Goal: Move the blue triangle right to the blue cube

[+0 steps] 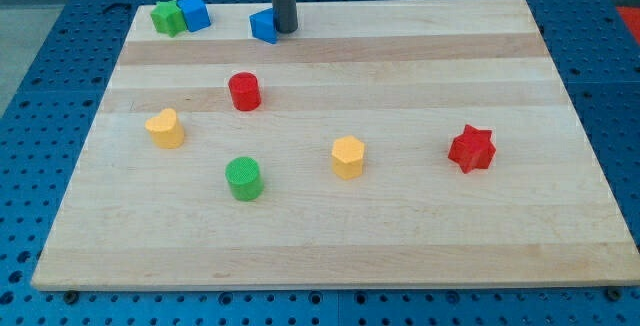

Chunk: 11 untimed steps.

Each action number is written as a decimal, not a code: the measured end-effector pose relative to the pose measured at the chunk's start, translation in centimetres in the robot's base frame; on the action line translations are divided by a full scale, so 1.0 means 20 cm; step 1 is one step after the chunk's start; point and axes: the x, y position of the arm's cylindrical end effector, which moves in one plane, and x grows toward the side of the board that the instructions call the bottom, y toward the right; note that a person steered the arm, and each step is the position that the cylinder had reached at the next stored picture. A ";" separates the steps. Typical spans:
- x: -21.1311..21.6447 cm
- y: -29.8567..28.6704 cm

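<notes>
1. My tip (285, 31) of the dark rod, with no jaws and nothing held, touches the blue triangle's (263, 26) right side at the frame's top.
2. The triangle is a small, bright blue wedge.
3. The blue cube (194, 12) sits upper left, against a green block (168, 17).

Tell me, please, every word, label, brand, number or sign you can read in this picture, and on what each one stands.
None: no text, number, label or sign can be read anywhere in this view.
The pale wooden board is bare wood grain.
The blue perforated table around it shows only holes.
The coloured blocks, such as the blue triangle, the blue cube and the red star-shaped block, are plain.
My tip is an unmarked dark rod.
</notes>
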 end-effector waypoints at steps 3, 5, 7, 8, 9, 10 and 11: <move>0.24 0.08; 0.12 -0.17; 0.05 -0.26; 0.05 -0.06; 0.01 -0.03; -0.01 -0.08; -0.01 -0.02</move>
